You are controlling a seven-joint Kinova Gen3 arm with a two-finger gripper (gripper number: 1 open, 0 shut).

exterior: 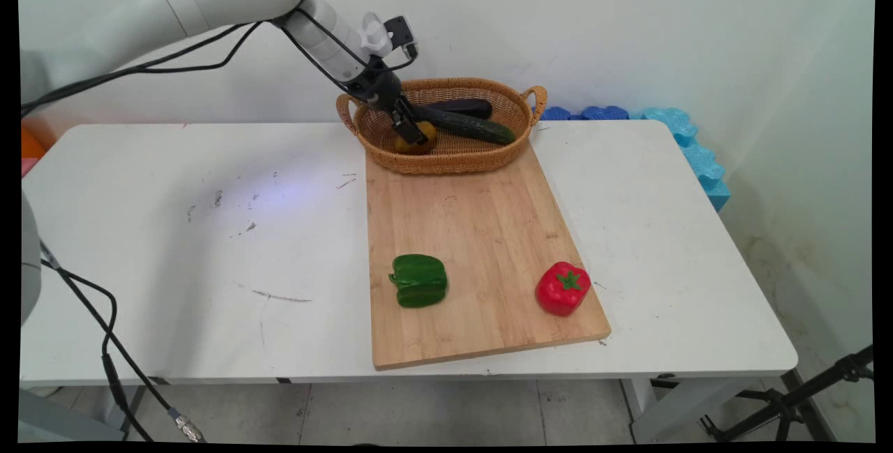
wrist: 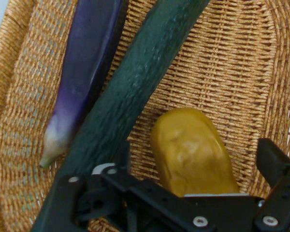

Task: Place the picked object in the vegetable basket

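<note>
Reaching down into the wicker basket (exterior: 446, 156) at the upper middle of the main view, the gripper (exterior: 413, 132) stands with its jaws wide apart on both sides of a yellow-brown potato (wrist: 193, 152), and I judge it does not hold it yet, because a gap shows between the right finger and the potato in the hand view. The potato lies on the basket floor, at the left end in the main view, just beside a dark green cucumber (wrist: 130, 92), which crosses diagonally and partly lies over a purple eggplant (wrist: 82, 63). To grip well, it seems wise to keep the potato centred between the jaws and to close across its narrow width, since the left finger is very near the cucumber and could catch it. A slow, straight lift would also avoid the basket rim. On the wooden cutting board (exterior: 474, 229) on the tabletop (exterior: 209, 229), lower in the frame, rest a green pepper (exterior: 418, 280) and a red pepper (exterior: 562, 288), well apart from the gripper.
</note>
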